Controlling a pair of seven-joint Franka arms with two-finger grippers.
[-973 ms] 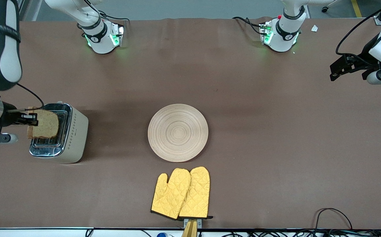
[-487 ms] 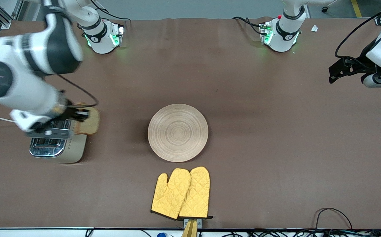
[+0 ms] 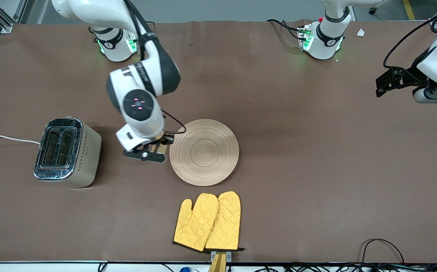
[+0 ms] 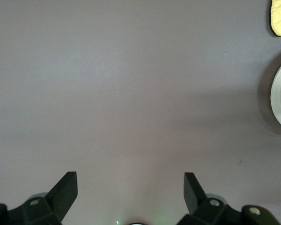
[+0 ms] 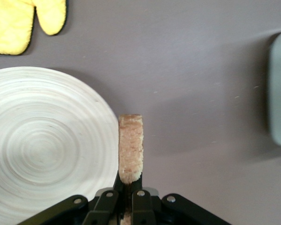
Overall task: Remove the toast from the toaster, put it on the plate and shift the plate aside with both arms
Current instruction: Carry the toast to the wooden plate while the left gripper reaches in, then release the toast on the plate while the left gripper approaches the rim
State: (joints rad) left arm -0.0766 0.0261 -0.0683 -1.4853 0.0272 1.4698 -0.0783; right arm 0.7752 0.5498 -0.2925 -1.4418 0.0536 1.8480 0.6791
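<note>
At the lower centre of the front view we count two yellow quilted oven mitts (image 3: 207,221), lying side by side and overlapping on the matte brown bench (image 3: 316,170).

Farther from the camera, at frame centre, sits one round plate (image 3: 204,152) of pale wood with concentric ring grain.

At centre left stands one toaster (image 3: 66,152), a rounded beige box with a polished metal top and two slots.

Between toaster and plate we find the right hand (image 3: 161,148), over the bench just beside the plate's rim. In the right wrist view its fingers (image 5: 140,204) are closed narrow on one slice of toast (image 5: 130,148), held on edge, with a tan, speckled, porous crust.

At the upper right, the left hand (image 4: 130,191) waits over bare bench, fingers spread wide and holding nothing.
</note>
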